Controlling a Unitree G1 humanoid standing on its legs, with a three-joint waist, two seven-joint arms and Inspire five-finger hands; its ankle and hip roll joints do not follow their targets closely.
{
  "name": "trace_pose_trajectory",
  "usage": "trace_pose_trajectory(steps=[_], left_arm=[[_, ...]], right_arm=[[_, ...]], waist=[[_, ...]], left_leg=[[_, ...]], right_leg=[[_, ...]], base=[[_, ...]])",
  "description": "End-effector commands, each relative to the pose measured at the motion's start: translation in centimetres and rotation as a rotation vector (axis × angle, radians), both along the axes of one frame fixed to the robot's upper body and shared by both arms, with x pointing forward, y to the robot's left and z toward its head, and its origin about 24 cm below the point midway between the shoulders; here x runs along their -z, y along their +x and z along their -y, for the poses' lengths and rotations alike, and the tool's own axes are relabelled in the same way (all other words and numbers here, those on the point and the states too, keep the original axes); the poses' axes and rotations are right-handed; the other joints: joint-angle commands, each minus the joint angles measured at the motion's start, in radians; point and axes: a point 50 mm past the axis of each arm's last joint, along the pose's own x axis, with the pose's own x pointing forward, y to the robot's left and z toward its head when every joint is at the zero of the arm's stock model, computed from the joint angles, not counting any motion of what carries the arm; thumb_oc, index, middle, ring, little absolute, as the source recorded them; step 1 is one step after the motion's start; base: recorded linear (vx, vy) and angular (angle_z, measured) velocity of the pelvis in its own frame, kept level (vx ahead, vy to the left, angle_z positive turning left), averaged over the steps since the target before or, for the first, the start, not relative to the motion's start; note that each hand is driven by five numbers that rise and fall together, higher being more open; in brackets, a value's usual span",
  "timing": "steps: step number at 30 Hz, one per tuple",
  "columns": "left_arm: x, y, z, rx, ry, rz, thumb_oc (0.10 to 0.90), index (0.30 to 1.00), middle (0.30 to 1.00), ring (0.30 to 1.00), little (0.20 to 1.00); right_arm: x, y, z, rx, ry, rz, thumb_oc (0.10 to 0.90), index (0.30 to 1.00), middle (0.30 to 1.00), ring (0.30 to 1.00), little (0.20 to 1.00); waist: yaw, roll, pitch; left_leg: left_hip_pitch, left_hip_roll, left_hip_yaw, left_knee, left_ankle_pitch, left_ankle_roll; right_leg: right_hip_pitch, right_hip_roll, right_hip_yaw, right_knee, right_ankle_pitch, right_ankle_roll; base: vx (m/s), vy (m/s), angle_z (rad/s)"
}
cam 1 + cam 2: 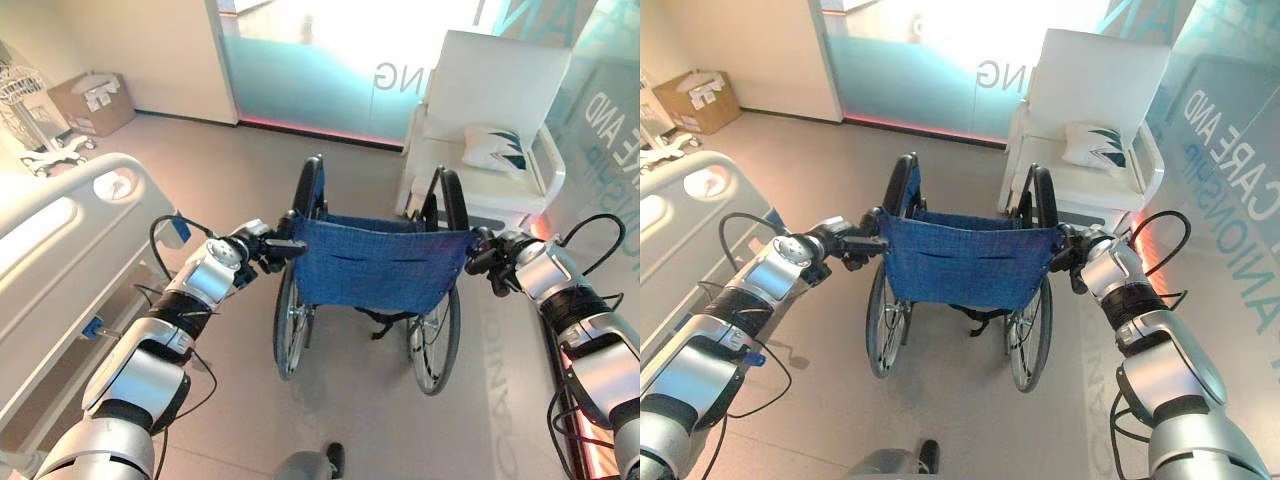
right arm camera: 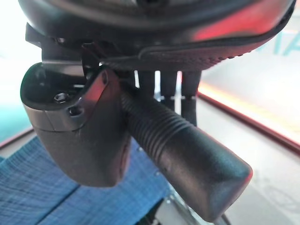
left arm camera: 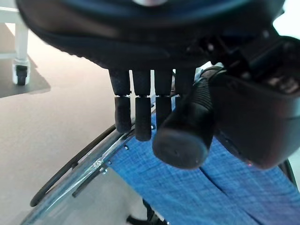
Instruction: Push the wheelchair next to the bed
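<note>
The wheelchair [image 1: 375, 260] stands in the middle of the floor, its blue back facing the robot; the bed [image 1: 70, 235] lies along the left, near but still apart from it. The left hand [image 1: 262, 247] has its fingers curled round the left push handle [image 3: 183, 129], thumb closing the other side; the right hand [image 1: 1077, 252] is wrapped the same way round the right push handle [image 2: 183, 147]. So both grips look sound; the trouble, I'd say, lies in the steering. The chair points straight ahead, toward the white armchair [image 1: 490, 130] and the glass wall [image 1: 320, 70] at the far side; pushed evenly, it could run into them rather than the bed. Turned too sharply left, the near wheel [image 1: 290, 320] might catch the bed rail [image 1: 110, 190]; an uneven push could also twist a handle out of a hand.
</note>
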Motion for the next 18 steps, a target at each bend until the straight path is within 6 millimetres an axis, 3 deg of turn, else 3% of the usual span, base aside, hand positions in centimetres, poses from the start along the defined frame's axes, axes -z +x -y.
trace_pose_trajectory(steps=[1,4,7,12,13,14,15,18], left_arm=[[5.2,-2.9,-4.5,-0.182,0.176,-0.200,0.400,0.300,0.300,0.300,0.300],[4.3,-2.2,-4.0,-0.152,0.196,-0.173,0.400,0.300,0.300,0.300,0.300],[3.0,-1.2,-2.9,-0.095,0.195,-0.139,0.400,0.300,0.300,0.300,0.300],[2.7,-1.1,-2.3,-0.052,0.194,-0.155,0.400,0.300,0.300,0.300,0.300],[2.9,-1.3,-2.3,-0.048,0.189,-0.161,0.400,0.300,0.300,0.300,0.300],[3.0,-1.4,-2.5,-0.050,0.185,-0.169,0.400,0.300,0.300,0.300,0.300],[3.3,-1.6,-2.7,-0.051,0.182,-0.189,0.400,0.300,0.300,0.300,0.300],[3.8,-2.0,-3.1,-0.035,0.204,-0.214,0.400,0.300,0.300,0.300,0.300]], right_arm=[[-3.1,1.4,-5.3,-0.421,-0.194,0.087,0.400,0.300,0.300,0.300,0.300],[-4.7,1.6,-4.9,-0.414,-0.211,0.090,0.400,0.300,0.300,0.300,0.300],[-6.6,1.8,-4.2,-0.385,-0.212,0.101,0.400,0.300,0.300,0.300,0.300],[-7.7,1.9,-4.1,-0.388,-0.226,0.104,0.400,0.300,0.300,0.300,0.300],[-8.2,2.0,-3.9,-0.393,-0.246,0.110,0.400,0.300,0.300,0.300,0.300],[-8.3,2.0,-3.9,-0.398,-0.251,0.112,0.400,0.300,0.300,0.300,0.300],[-8.6,2.1,-4.2,-0.413,-0.246,0.113,0.400,0.300,0.300,0.300,0.300],[-8.9,2.2,-4.4,-0.429,-0.242,0.121,0.400,0.300,0.300,0.300,0.300]], waist=[[-0.056,-0.022,0.075],[-0.107,-0.047,0.114],[-0.141,-0.057,0.112],[-0.151,-0.064,0.089],[-0.156,-0.061,0.075],[-0.158,-0.056,0.072],[-0.158,-0.045,0.068],[-0.165,-0.034,0.061]], left_leg=[[0.010,0.003,0.016,0.036,-0.058,-0.085],[0.070,-0.016,-0.020,0.064,-0.136,-0.090],[0.116,-0.019,-0.079,0.079,-0.190,-0.100],[0.174,0.012,-0.113,0.090,-0.248,-0.119],[0.197,0.044,-0.114,0.092,-0.249,-0.134],[0.207,0.059,-0.111,0.091,-0.245,-0.141],[0.218,0.113,-0.095,0.107,-0.205,-0.164],[0.240,0.239,-0.022,0.141,-0.033,-0.213]], right_leg=[[-0.104,-0.040,-0.015,-0.347,0.331,0.034],[-0.192,-0.081,-0.003,-0.545,0.414,0.066],[-0.198,-0.089,0.042,-0.716,0.447,0.089],[-0.196,-0.084,0.067,-0.646,0.444,0.081],[-0.190,-0.073,0.070,-0.616,0.428,0.071],[-0.189,-0.069,0.064,-0.598,0.417,0.067],[-0.190,-0.064,0.041,-0.533,0.374,0.057],[-0.169,-0.072,-0.039,-0.503,0.331,0.032]], base=[[0.37,-0.120,0.35],[0.44,-0.153,0.74],[0.51,-0.177,0.81],[0.48,-0.268,0.57],[0.42,-0.297,0.48],[0.54,-0.380,0.66],[0.47,-0.324,0.80],[0.42,-0.334,0.52]])
